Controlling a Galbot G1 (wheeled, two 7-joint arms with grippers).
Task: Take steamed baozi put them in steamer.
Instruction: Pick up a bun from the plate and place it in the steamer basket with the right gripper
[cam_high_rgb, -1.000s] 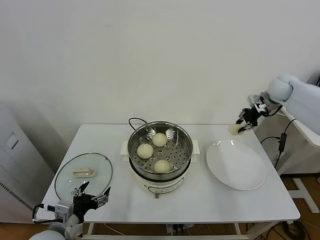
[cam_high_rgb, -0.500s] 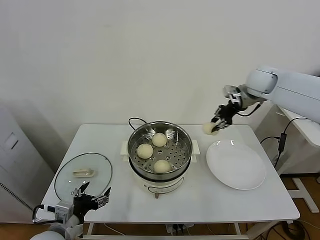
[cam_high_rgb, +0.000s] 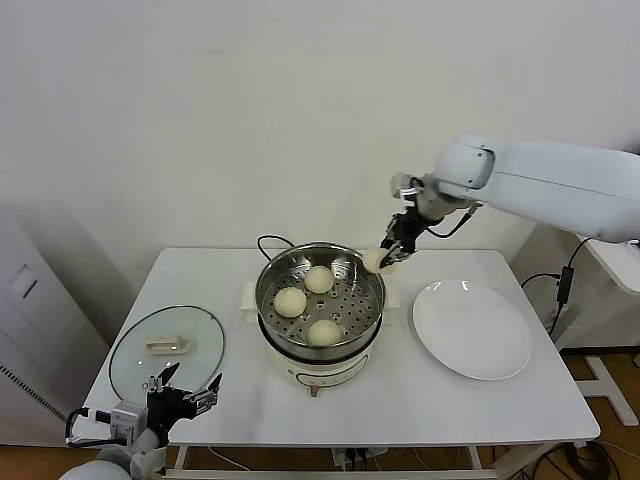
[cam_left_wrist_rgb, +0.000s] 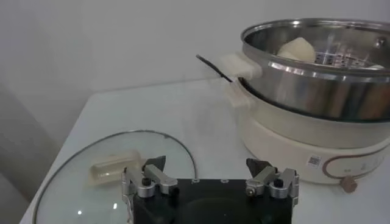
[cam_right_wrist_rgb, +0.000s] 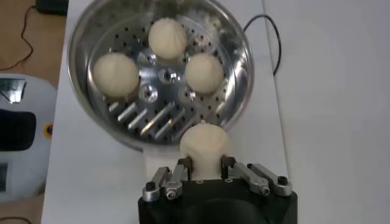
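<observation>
My right gripper (cam_high_rgb: 388, 252) is shut on a cream-white baozi (cam_high_rgb: 375, 261) and holds it in the air just above the steamer's right rim; in the right wrist view the held baozi (cam_right_wrist_rgb: 205, 142) sits between the fingers. The shiny steel steamer (cam_high_rgb: 372, 312) on its white pot base stands mid-table and holds three baozi (cam_high_rgb: 318, 279), (cam_high_rgb: 290, 301), (cam_high_rgb: 323, 332); they also show in the right wrist view (cam_right_wrist_rgb: 168, 38), (cam_right_wrist_rgb: 114, 73), (cam_right_wrist_rgb: 204, 73). My left gripper (cam_high_rgb: 187, 392) is open and empty, low at the table's front left.
A flat white plate (cam_high_rgb: 472, 330) lies right of the steamer. A glass lid (cam_high_rgb: 167, 345) with a cream handle lies at the front left, just behind my left gripper (cam_left_wrist_rgb: 207, 173). A black cord (cam_high_rgb: 268, 242) runs behind the pot.
My right arm has carried the baozi leftward from above the plate's far side to the steamer's right rim. The left arm has not moved.
</observation>
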